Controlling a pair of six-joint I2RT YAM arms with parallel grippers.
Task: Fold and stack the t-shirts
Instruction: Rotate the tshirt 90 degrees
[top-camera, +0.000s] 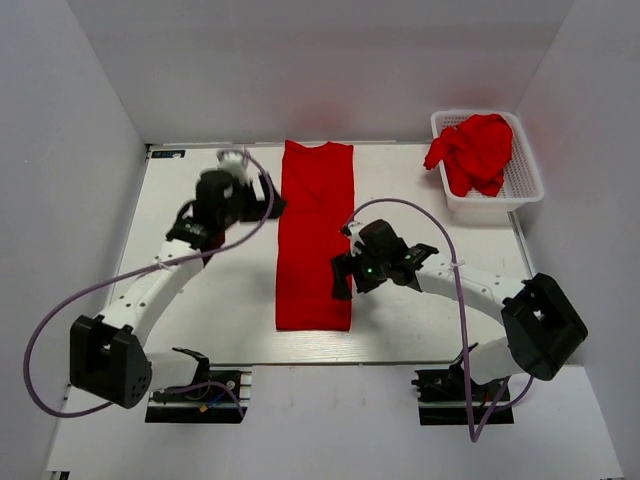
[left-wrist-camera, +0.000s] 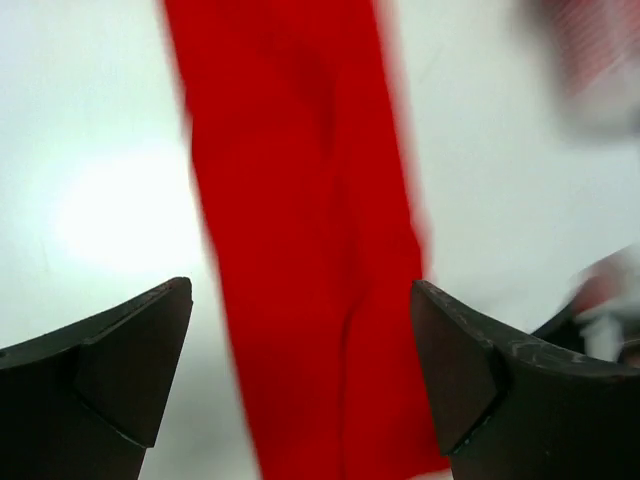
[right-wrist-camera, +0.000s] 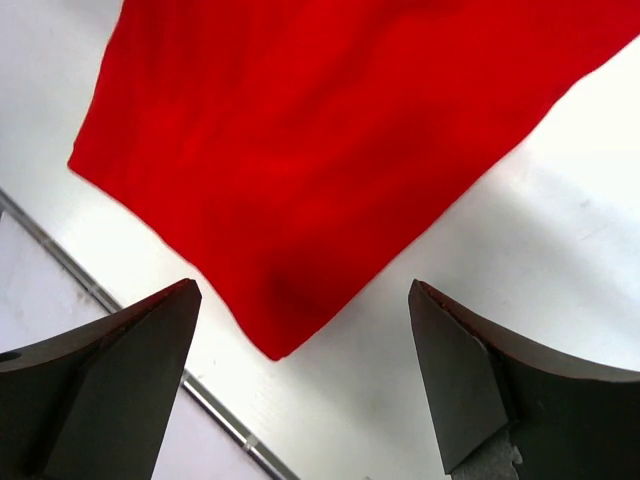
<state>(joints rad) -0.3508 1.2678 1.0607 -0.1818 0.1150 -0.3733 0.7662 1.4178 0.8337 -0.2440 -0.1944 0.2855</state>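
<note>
Both wide open, holding nothing. The left gripper (left-wrist-camera: 300, 290) hangs by the far left edge of the long folded t-shirt (top-camera: 315, 235) lying mid-worktop (top-camera: 240, 310), and the right gripper (right-wrist-camera: 302, 290) is above its near right corner. Only the top view clearly shows the white basket (top-camera: 528, 180) at back right, with crumpled red t-shirts (top-camera: 475, 150) inside.

We see a white plastic lattice basket (top-camera: 527, 168) sitting at the far right corner of the flat white tabletop (top-camera: 240, 300), near the plain pale grey wall panels (top-camera: 300, 70) enclosing three sides.
</note>
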